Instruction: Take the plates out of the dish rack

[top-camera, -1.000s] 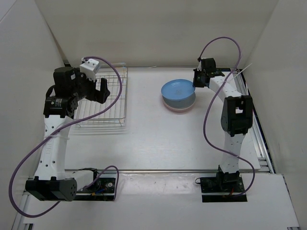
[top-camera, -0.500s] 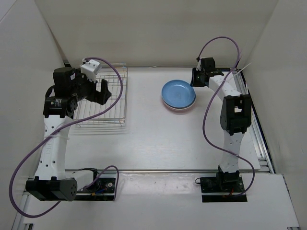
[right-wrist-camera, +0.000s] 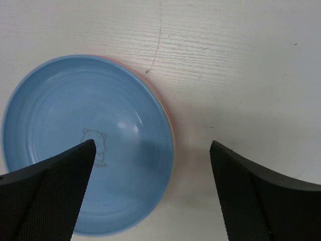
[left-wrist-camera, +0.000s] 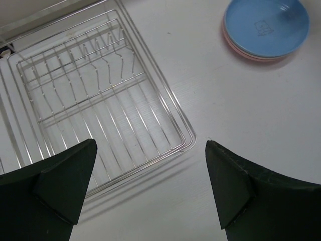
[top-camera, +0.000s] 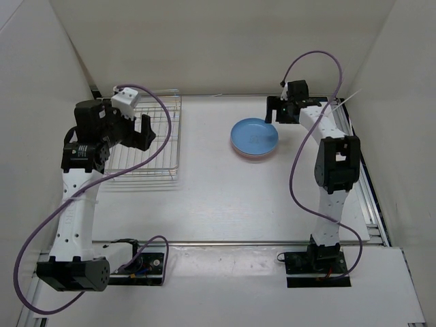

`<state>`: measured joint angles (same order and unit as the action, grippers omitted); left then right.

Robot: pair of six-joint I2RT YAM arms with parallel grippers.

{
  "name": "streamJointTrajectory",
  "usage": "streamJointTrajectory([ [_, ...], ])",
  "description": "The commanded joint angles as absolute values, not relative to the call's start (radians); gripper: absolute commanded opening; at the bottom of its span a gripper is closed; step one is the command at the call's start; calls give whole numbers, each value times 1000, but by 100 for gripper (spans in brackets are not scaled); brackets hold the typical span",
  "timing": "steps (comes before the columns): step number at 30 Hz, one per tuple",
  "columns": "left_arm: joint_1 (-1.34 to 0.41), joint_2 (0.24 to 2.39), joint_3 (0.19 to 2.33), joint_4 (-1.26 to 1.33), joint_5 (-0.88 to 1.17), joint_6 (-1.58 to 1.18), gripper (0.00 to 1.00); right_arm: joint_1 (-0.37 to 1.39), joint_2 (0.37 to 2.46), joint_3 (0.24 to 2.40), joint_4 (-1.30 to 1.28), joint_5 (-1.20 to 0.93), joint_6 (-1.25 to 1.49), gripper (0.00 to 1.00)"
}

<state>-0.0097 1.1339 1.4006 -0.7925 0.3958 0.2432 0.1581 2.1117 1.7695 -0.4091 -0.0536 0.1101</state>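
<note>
White table with stacked plates, dish rack, left gripper and right gripper apart

A white table with faint wood grain is closed in by a plain off-white back wall, a slanting left panel and a right panel. A metal rail runs along its near edge. The light is soft and even, with pale shadows.
</note>
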Motion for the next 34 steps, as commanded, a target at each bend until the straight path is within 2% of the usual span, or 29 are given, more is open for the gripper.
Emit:
streamJointTrajectory([
  [1,18,1082,1367,-732,255,164,100,130,1958,1822,-449,-54,67,100],
  [6,92,1129,1385,-719,108,54,100,43,1760,1832,-632,-104,31,100],
  [9,161,1209,1427,-761,107,15,100,-37,1605,1787,-705,-104,31,100],
  [17,325,1348,1453,-736,279,25,100,-208,1130,1354,-741,73,-141,100],
  [20,351,1358,1453,-736,304,12,100,-247,1019,1251,-741,91,-161,100],
  [25,351,1358,1469,-752,304,31,100,-281,953,1241,-785,81,-143,100],
  [34,351,1310,1462,-761,313,41,100,-281,980,1262,-804,77,-71,100],
])
